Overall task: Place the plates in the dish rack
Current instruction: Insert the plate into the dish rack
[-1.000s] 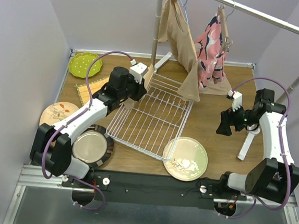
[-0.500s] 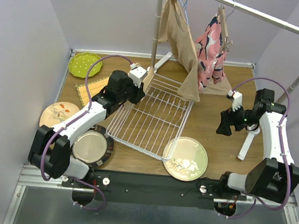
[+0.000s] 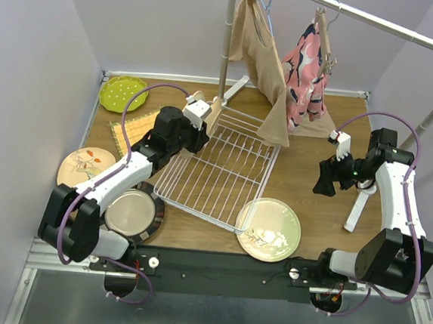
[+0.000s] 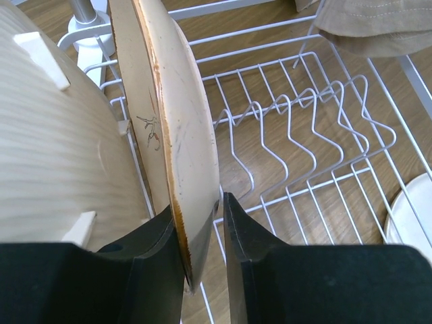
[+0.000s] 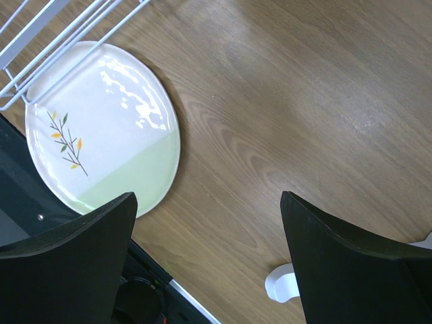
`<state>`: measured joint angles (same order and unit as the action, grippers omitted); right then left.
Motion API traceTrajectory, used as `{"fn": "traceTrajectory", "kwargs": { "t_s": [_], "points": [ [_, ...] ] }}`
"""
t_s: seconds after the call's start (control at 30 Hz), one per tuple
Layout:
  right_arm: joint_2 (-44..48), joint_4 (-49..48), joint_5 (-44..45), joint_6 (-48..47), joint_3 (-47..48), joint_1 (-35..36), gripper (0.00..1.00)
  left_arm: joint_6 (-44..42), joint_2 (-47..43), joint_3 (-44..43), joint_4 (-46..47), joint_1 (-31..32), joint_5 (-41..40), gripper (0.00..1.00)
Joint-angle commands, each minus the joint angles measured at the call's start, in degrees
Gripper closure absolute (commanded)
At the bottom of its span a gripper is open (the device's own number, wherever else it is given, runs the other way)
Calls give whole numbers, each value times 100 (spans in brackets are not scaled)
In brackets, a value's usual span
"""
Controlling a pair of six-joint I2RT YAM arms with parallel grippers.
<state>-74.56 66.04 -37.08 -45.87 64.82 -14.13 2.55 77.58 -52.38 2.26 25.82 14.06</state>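
My left gripper is at the far left corner of the white wire dish rack. In the left wrist view a cream plate with a brown rim stands on edge between my left gripper's fingers. It rests against the left finger, and a thin gap shows at the right finger. A second tan plate stands just behind it. Flat on the table lie a lime green dotted plate, a tan floral plate, a dark-rimmed silvery plate and a pale-green floral plate. My right gripper hangs open over bare wood, empty.
A clothes-rail stand rises behind the rack, with a beige garment hanging over the rack's far edge and a pink one beside it. Its white foot lies near my right arm. A woven mat lies left of the rack.
My left gripper has shifted slightly downward with the cream plate, and its jaws have widened a little. The right arm has not moved.
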Motion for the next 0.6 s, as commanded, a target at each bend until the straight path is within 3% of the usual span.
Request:
{"fn": "traceTrajectory", "kwargs": {
  "t_s": [0.0, 0.57],
  "points": [
    [-5, -83, -186, 69, -83, 24, 5, -88, -235, 52, 266, -16, -70, 65],
    [30, -83, -194, 78, -110, 24, 5, -114, -472, 96, 319, -16, -194, 57]
  ]
}}
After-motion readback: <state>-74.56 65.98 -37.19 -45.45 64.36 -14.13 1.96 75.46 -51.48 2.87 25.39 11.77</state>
